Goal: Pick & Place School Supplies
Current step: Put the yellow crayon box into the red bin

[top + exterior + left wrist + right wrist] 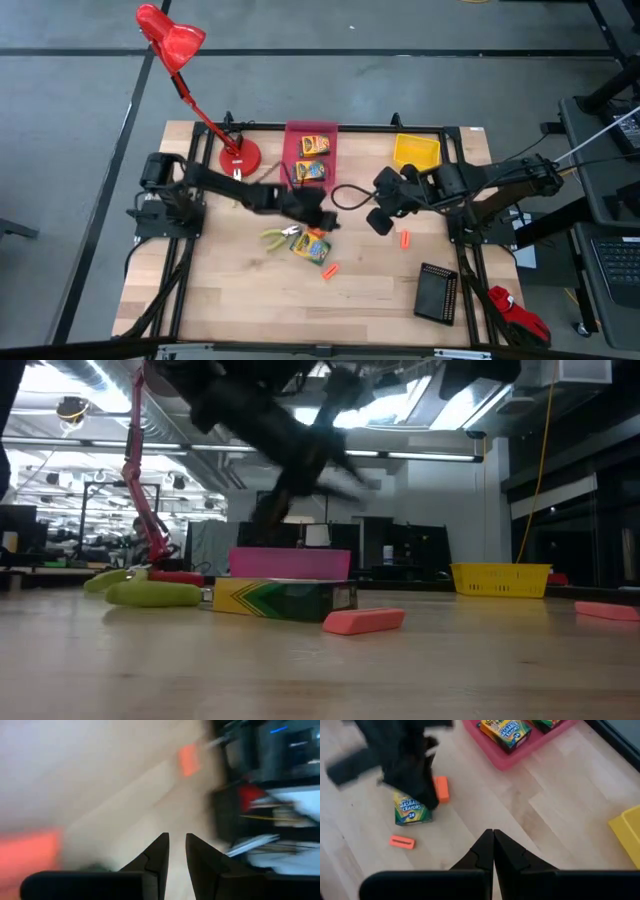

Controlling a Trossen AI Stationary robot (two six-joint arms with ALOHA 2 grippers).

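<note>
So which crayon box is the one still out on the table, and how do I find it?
Start at the pink bin at the table's back edge, which holds two crayon boxes. Come toward the front to the bare wood in the middle, beside the green-handled pliers. The loose crayon box lies flat there, the only one outside the bin, just in front of the left end effector.

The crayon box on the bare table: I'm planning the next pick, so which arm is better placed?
Left. The left gripper hangs right by the crayon box; the right gripper is farther away.
</note>
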